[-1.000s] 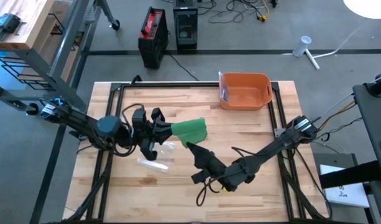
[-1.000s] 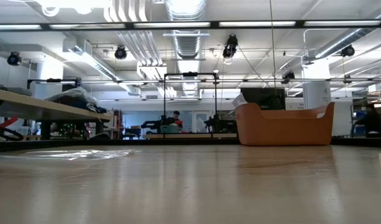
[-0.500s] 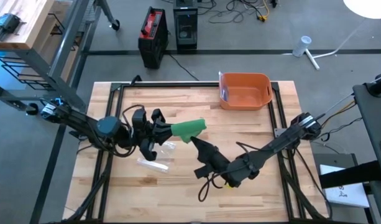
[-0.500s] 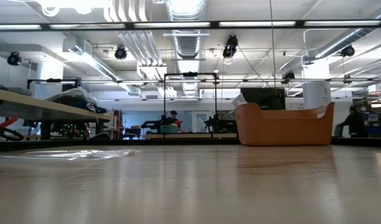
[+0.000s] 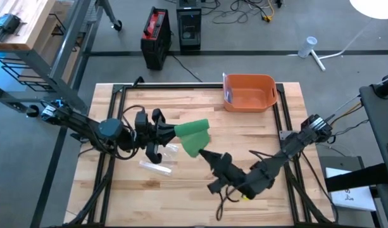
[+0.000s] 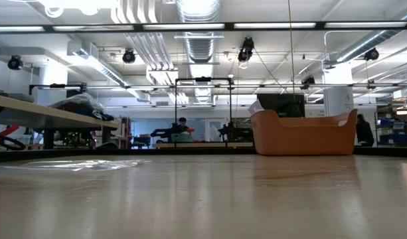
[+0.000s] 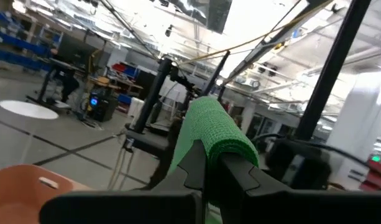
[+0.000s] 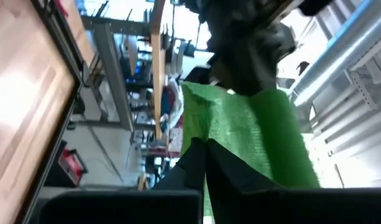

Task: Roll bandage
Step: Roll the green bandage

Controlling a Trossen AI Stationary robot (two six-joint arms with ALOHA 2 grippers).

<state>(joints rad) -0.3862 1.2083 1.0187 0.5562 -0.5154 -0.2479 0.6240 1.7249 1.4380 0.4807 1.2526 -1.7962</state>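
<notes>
From above, I see the green bandage [image 5: 192, 135], a woven strip, stretched mid-table between my left gripper [image 5: 170, 132] and right gripper [image 5: 203, 152], long axis slanting between them. Both wrist views show the fingers pinched shut on its weave [image 7: 218, 134] [image 8: 255, 140].

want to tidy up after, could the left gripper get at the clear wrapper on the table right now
Probably not yet. The clear wrapper lies bare on the table just below the left gripper, but that gripper is shut on the green bandage, which the right gripper also pinches. It would have to let go first.
</notes>
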